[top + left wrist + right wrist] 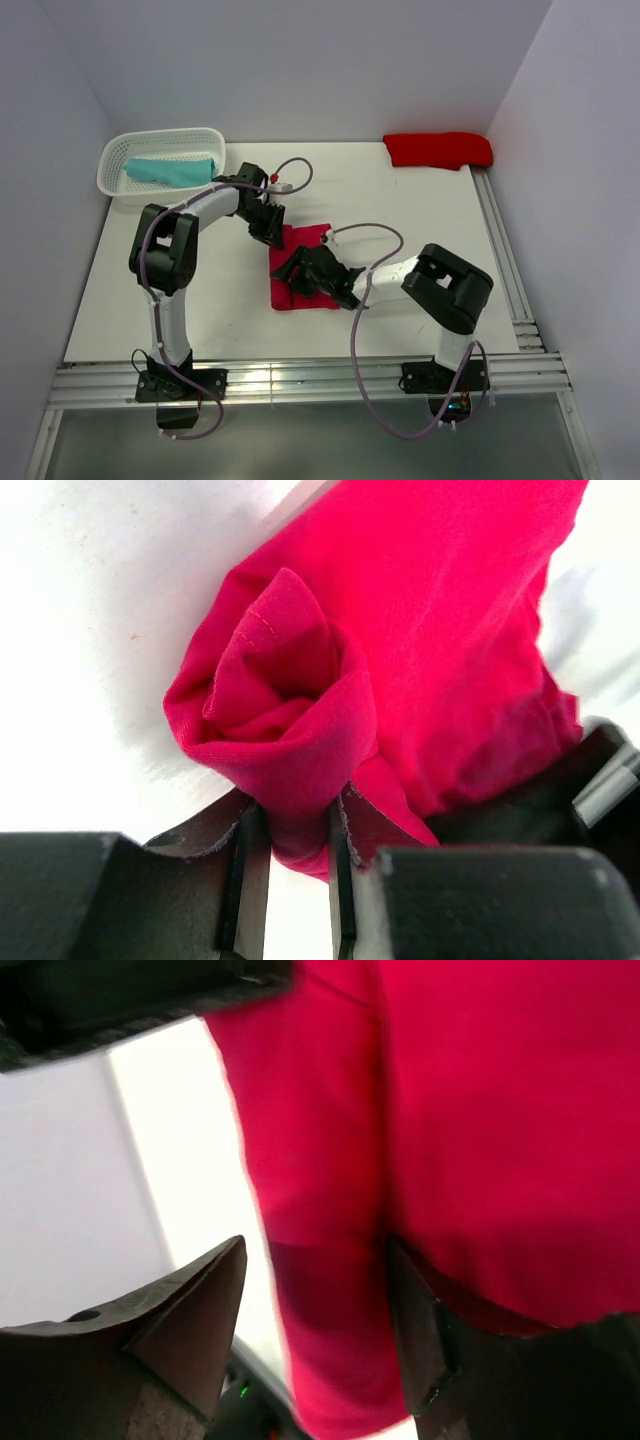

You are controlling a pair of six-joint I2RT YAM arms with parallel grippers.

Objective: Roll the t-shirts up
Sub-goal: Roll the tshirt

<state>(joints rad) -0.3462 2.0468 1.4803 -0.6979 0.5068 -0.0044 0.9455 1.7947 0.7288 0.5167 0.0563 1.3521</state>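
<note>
Where we see the crimson shirt (305, 238): centre of the table (420, 210), long axis near to far, rolled edge facing left.
Left claw (295, 815): pinching that edge's fold.
Right claw (315, 1250): spread astride the shirt's edge.

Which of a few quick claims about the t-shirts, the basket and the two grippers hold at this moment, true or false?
1. The teal t-shirt lies inside the white basket. True.
2. The scarlet t-shirt sits at the near edge of the table, by the arm bases. False: it lies at the far right corner.
3. The left gripper pinches a fold of the crimson t-shirt. True.
4. The right gripper is shut on the scarlet t-shirt. False: it is open, its jaws astride an edge of the crimson t-shirt.
5. Both grippers are at the same t-shirt. True.
</note>
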